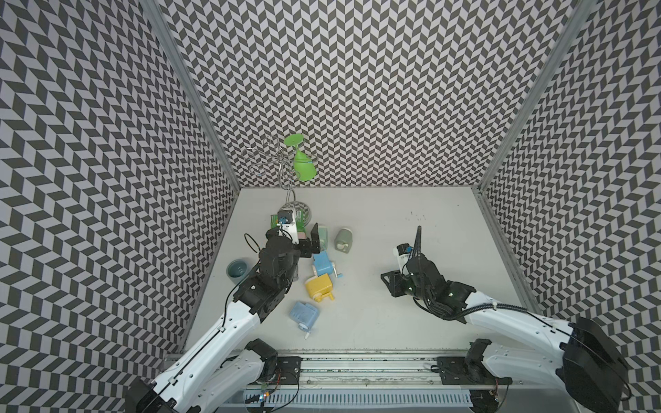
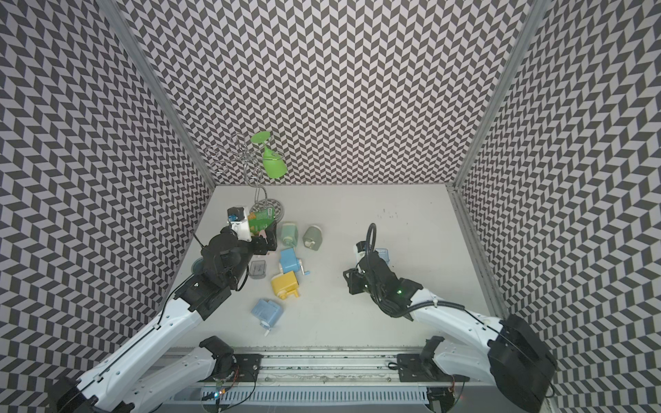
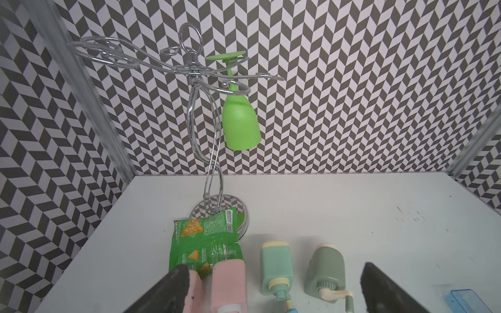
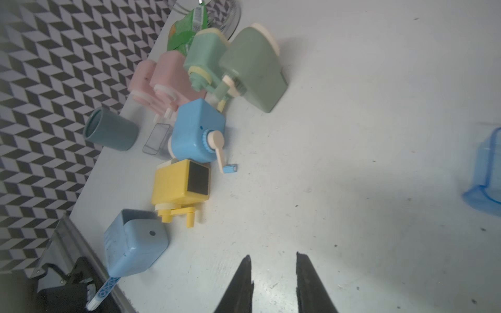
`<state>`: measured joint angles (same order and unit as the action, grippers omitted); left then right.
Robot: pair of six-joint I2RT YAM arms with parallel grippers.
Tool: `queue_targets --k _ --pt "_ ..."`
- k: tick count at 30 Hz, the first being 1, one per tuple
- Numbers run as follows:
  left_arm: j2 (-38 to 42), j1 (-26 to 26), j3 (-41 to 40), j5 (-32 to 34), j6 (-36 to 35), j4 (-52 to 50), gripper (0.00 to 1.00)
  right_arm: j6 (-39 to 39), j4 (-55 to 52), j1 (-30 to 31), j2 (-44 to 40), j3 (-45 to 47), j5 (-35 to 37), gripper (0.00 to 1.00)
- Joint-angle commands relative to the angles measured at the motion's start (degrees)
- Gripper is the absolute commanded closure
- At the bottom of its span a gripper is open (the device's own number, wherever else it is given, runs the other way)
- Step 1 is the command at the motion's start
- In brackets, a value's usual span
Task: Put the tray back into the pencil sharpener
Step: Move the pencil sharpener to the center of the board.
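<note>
right pincer (image 4: 272,258): the jaws stand a narrow gap apart with nothing between them, so you hold nothing here. It hovers low over bare counter (image 4: 352,135) in the right half, tips aimed toward the left edge.
blue tray (image 2: 383,254): this is the task piece, as I judge it. It lies on the counter just beside the right wrist, toward the far edge and the right edge from the pincer. That puts it behind the tips, not ahead of them.
tray axis: the arm hides most of the tray in the top view, and the right wrist view catches only one end. I cannot settle for you which way its long side runs.
nearer arm: the right, plainly. The left works across the counter, well apart from the tray.
what the move turns on: your tips face away from the tray. You would need to swing them back toward the far right before any closing.
light blue sharpener (image 4: 135,244): it lies near the front edge, left of the middle, with its empty slot showing. It is well apart from the tray, and the right pincer is roughly between the two.
left pincer (image 3: 273,271): the jaws are spread wide and empty, hanging over the pink sharpener (image 3: 229,281) and mint sharpener (image 3: 276,265) toward the far left.
grey tray (image 4: 157,138): a second, clear tray lies just beside the blue cranked sharpener (image 4: 198,130). Do not confuse the two.
</note>
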<state>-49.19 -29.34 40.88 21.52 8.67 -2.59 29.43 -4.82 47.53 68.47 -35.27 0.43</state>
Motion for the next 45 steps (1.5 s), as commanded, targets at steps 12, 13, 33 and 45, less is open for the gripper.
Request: queue_targets --k 12,13,33,45 --pt "-5.33 14.79 -1.89 -18.34 12.8 -5.25 0.0 -5.42 1.01 11.4 19.66 -17.86 4.99 0.61" --pt "-5.71 15.67 -1.95 -18.53 13.55 -5.65 0.0 -5.56 0.27 12.12 20.65 -19.18 6.54 0.57" --pt "1.1 23.13 -5.55 -18.4 17.51 -2.46 0.01 -9.96 -14.5 14.29 48.83 -55.21 16.75 0.25" --pt "1.57 23.1 -5.38 -18.71 17.04 -2.58 0.01 -10.88 -21.75 13.95 58.47 -66.2 21.72 0.14"
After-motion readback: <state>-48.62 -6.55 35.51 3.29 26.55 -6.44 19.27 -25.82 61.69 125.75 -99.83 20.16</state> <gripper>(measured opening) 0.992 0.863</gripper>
